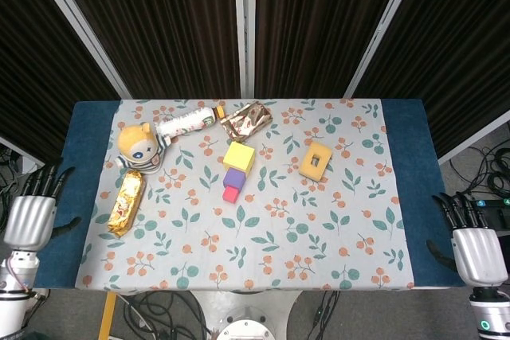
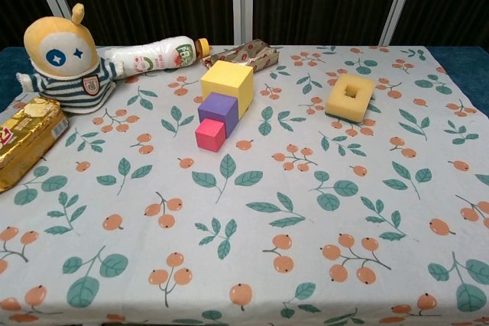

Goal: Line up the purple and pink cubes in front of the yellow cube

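Observation:
The yellow cube (image 1: 239, 157) (image 2: 227, 85) stands mid-table. The purple cube (image 1: 233, 178) (image 2: 218, 110) touches its near side, and the small pink cube (image 1: 231, 193) (image 2: 210, 134) touches the purple one, the three forming a slightly slanted row toward me. My left hand (image 1: 29, 216) hangs off the table's left edge, fingers apart and holding nothing. Off the right edge my right hand (image 1: 472, 251) also holds nothing, fingers spread. Neither hand shows in the chest view.
A plush doll (image 1: 139, 143), a white bottle (image 1: 186, 123) and a patterned packet (image 1: 246, 119) lie along the back left. A gold snack bar (image 1: 126, 201) is at the left. A yellow foam block with a hole (image 1: 315, 160) sits right of the cubes.

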Controlling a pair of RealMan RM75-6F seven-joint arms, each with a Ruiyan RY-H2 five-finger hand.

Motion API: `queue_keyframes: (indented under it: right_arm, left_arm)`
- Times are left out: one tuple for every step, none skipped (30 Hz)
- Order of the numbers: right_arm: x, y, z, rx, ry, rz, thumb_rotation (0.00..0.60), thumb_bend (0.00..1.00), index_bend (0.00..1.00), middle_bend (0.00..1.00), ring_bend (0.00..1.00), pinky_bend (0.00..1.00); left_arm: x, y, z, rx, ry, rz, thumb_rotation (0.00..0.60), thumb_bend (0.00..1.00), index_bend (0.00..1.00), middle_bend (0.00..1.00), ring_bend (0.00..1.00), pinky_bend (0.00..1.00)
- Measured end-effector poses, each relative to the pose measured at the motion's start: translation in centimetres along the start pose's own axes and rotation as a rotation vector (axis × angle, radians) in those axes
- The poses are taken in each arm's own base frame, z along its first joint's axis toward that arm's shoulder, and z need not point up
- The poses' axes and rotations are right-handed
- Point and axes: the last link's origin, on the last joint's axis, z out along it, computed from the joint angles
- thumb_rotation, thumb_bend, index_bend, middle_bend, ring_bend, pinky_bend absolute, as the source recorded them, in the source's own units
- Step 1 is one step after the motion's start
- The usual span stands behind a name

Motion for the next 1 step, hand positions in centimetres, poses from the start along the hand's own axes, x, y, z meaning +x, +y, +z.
queue_keyframes:
  right_arm:
    - [-0.07, -0.03, 0.03, -0.002, -0.003, 0.001, 0.600, 0.16, 0.11, 0.10, 0.00, 0.12]
  left_arm:
    - [0.01, -0.14, -0.49, 0.006, 0.001, -0.002, 0.600, 0.00, 0.16, 0.01, 0.02, 0.14]
